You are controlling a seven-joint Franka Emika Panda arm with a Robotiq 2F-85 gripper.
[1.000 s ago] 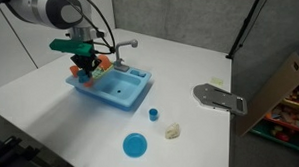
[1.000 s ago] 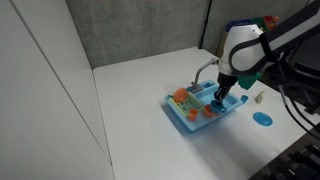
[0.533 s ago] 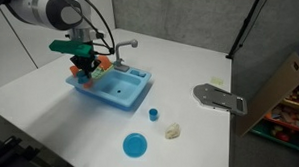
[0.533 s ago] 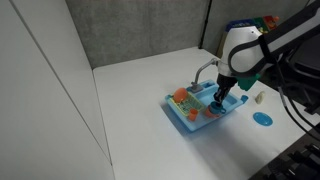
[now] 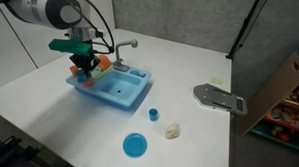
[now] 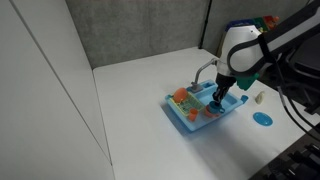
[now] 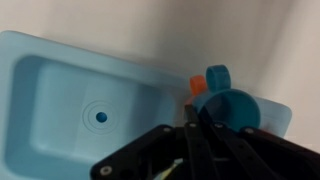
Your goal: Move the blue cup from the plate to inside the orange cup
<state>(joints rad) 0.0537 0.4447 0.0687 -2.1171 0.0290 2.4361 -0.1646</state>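
Note:
My gripper [image 5: 86, 67] hangs over the far end of a blue toy sink [image 5: 124, 93], also seen in an exterior view [image 6: 217, 99]. In the wrist view the fingers [image 7: 192, 118] are close together on the rim of the blue cup [image 7: 232, 106], whose open mouth faces the camera. An orange cup [image 7: 194, 87] shows just behind and partly under it; I cannot tell whether the blue cup sits inside it. The round blue plate [image 5: 134, 145] lies bare on the table near the front edge, also in an exterior view [image 6: 262, 118].
A small blue object [image 5: 153, 114] lies between sink and plate, and a cream lump [image 5: 174, 131] beside the plate. A grey flat tool [image 5: 219, 98] rests at the table's edge. The sink has a grey tap [image 5: 121, 47] and orange items [image 6: 181, 96]. Grey walls stand behind.

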